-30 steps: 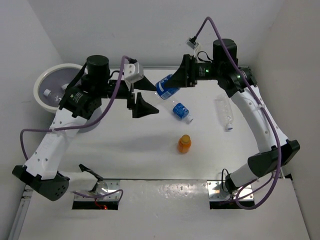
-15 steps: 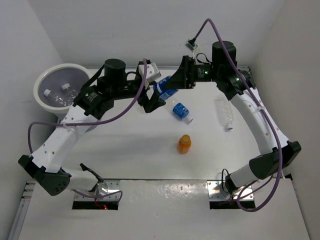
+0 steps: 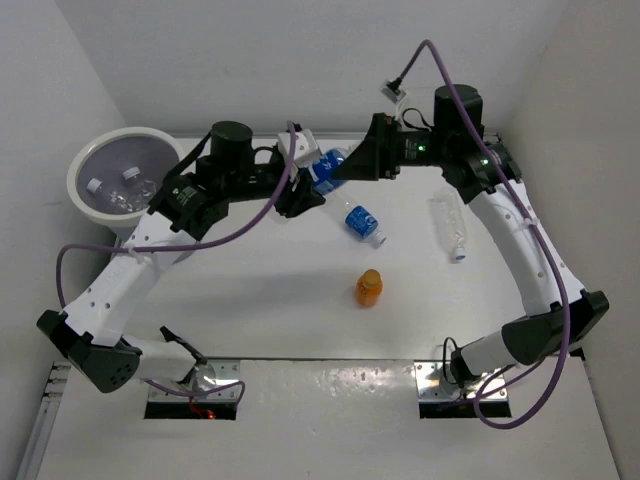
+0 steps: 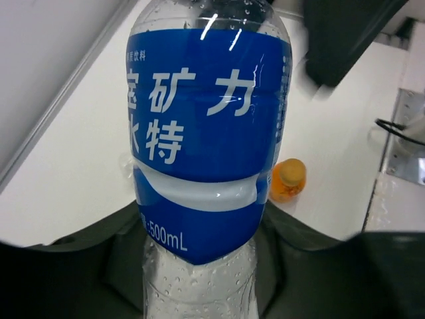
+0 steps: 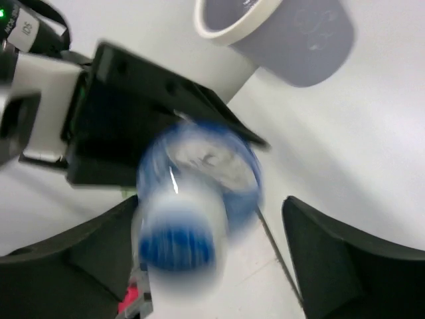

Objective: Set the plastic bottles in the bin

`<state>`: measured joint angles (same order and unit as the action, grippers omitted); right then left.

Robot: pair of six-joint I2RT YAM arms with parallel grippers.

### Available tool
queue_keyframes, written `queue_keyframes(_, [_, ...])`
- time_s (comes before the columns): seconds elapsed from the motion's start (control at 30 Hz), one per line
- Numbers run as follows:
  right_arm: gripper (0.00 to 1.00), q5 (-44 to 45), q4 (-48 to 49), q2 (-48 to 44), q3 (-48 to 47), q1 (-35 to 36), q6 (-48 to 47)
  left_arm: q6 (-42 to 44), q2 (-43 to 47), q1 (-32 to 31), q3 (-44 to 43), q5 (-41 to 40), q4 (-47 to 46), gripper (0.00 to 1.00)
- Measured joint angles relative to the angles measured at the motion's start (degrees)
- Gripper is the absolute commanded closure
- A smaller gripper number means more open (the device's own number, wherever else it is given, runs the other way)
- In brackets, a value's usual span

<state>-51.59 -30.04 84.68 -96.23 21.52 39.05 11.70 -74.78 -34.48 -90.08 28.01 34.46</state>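
I've got the left gripper (image 3: 301, 193) clamped on the blue-label bottle (image 4: 206, 133); the right gripper (image 5: 207, 247) is spread wide either side of its cap end.

White-and-black left arm (image 3: 118, 280), right arm (image 3: 522, 240).
Black left gripper (image 3: 310, 184), right gripper (image 3: 341, 175); purple cables (image 3: 240, 232) looped alongside.

The blue label (image 4: 206, 146) on the clear bottle (image 4: 199, 286) reads 矿力 and 特 in white, plus 500mL.
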Motion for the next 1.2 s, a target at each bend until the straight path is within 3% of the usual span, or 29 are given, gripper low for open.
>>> queue_keyframes(0.07, [0.0, -0.46, -1.81, -0.5, -0.02, -3.56, -1.25, -2.69, 0.5, 2.69, 0.02, -0.87, 0.02, 0.95])
queue_keyframes(0.13, [0.0, -1.29, -2.95, -0.79, -0.02, -8.68, -2.62, -5.62, 1.2, 6.67, 0.02, -2.16, -0.07, 1.0])
queue_keyframes(0.27, [0.0, -0.68, -7.3, -1.18, 0.44, -19.98, -8.57, -11.39, 2.1, 14.29, -0.92, -7.91, 0.63, 1.0])
queue_keyframes(0.33, [0.0, 1.62, -11.17, -2.1, 2.08, -22.08, -14.43, -14.03, 1.86, 17.81, -3.48, -13.11, 2.75, 1.0])
queue_keyframes(0.57, [0.0, 11.76, -20.15, -7.3, 15.65, -17.27, -32.46, -19.47, -2.05, 33.35, -17.46, -27.69, 10.25, 1.0])
queue_keyframes(0.9, [0.0, 22.71, -19.26, -9.38, 28.57, -5.44, -42.75, -18.62, -8.44, 49.44, -20.31, -25.97, 19.65, 0.97])
queue_keyframes(0.93, [0.0, 23.37, -19.08, -9.38, 29.2, -4.59, -43.23, -18.32, -8.83, 50.93, -19.56, -25.31, 19.63, 0.95])
queue_keyframes(1.0, [0.0, 24.76, -18.58, -9.38, 30.08, -3.58, -43.82, -17.68, -8.87, 53.55, -16.7, -24.39, 19.17, 0.79])
queue_keyframes(1.03, [0.0, 25.46, -18.32, -9.35, 30.25, -2.99, -44.04, -17.27, -8.87, 54.62, -15.41, -24.13, 19.1, 0.66])
queue_keyframes(1.07, [0.0, 26.12, -18.01, -9.33, 30.36, -2.56, -44.19, -16.94, -9.01, 55.6, -14.4, -23.74, 19.17, 0.42])
queue_keyframes(1.2, [0.0, 27.69, -16.15, -8.92, 31.15, -0.48, -44.65, -16.57, -10.91, 58.42, -13.81, -20.57, 19.78, 0.11])
